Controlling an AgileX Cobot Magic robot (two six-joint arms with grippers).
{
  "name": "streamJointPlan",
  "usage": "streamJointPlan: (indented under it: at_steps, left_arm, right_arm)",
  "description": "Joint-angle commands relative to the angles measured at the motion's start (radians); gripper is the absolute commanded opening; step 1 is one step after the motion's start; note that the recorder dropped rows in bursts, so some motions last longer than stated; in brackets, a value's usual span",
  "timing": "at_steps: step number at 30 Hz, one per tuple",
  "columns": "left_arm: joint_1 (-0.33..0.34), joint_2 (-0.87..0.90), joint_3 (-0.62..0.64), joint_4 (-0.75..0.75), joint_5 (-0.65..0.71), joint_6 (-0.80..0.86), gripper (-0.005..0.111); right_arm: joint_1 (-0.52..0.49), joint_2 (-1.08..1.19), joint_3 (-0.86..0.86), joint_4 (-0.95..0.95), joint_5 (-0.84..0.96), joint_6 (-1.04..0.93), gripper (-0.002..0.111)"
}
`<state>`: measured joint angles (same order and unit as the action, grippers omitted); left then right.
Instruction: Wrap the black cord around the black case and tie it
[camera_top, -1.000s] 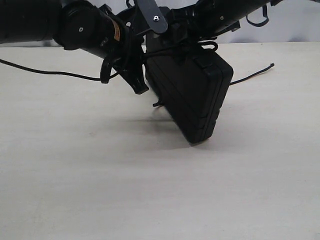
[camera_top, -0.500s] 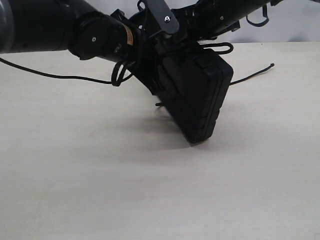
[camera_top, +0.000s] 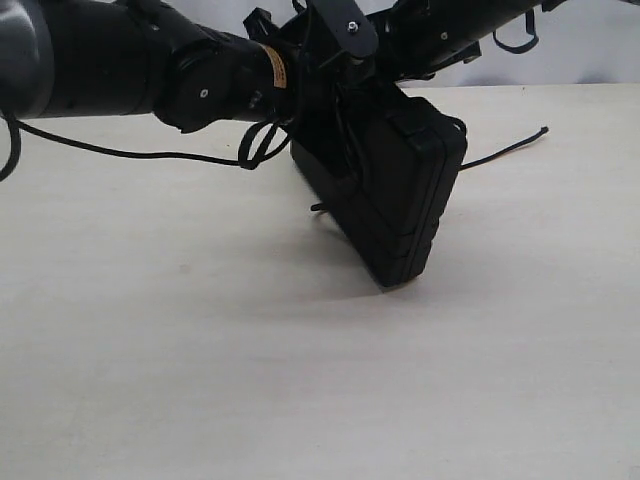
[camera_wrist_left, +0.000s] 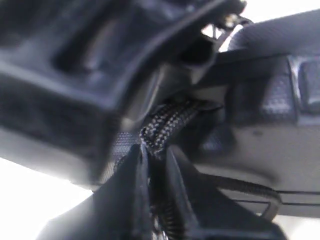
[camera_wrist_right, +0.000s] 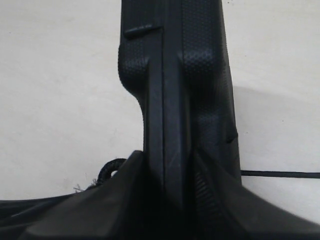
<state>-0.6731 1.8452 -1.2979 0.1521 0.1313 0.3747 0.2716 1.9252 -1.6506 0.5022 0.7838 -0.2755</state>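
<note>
Black case (camera_top: 385, 195) tilted with its lower corner at the table (camera_top: 300, 400), clamped at its upper edge by the right gripper (camera_wrist_right: 167, 162).
The left gripper (camera_wrist_left: 155, 150), nearer the black cord (camera_wrist_left: 167, 125), pinches it right at the case's top; the case's long axis slants down away from both.

Left arm (camera_top: 100, 60) and right arm (camera_top: 455, 30) reached in and met; left gripper (camera_wrist_left: 152, 155) pinched the cord (camera_wrist_left: 167, 122), right gripper (camera_wrist_right: 167, 167) clamped the case (camera_wrist_right: 195, 60).

Open room: bare table (camera_top: 300, 400) across the lower half of the frame.
Blocking: tilted case (camera_top: 400, 200) at centre, left arm (camera_top: 120, 70) and right arm (camera_top: 450, 30) crowding its top.
Snag: cord (camera_top: 505, 148) trailing left and right.
</note>
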Motion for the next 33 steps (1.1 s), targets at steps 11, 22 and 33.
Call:
streamJointPlan:
  at_steps: [11,22,33]
  left_arm:
    - [-0.003,0.018,-0.006,-0.085,-0.068,-0.009,0.03]
    - [-0.003,-0.107,-0.006,-0.164,0.265,-0.009,0.03]
    - [-0.001,-0.103,0.097,-0.587,0.234,-0.145,0.03]
  right_arm:
    - [-0.001,-0.017,0.0,0.007,-0.027,0.0,0.027]
    - [-0.001,-0.017,0.0,0.007,-0.027,0.0,0.027]
    - [-0.001,-0.017,0.0,0.007,-0.027,0.0,0.027]
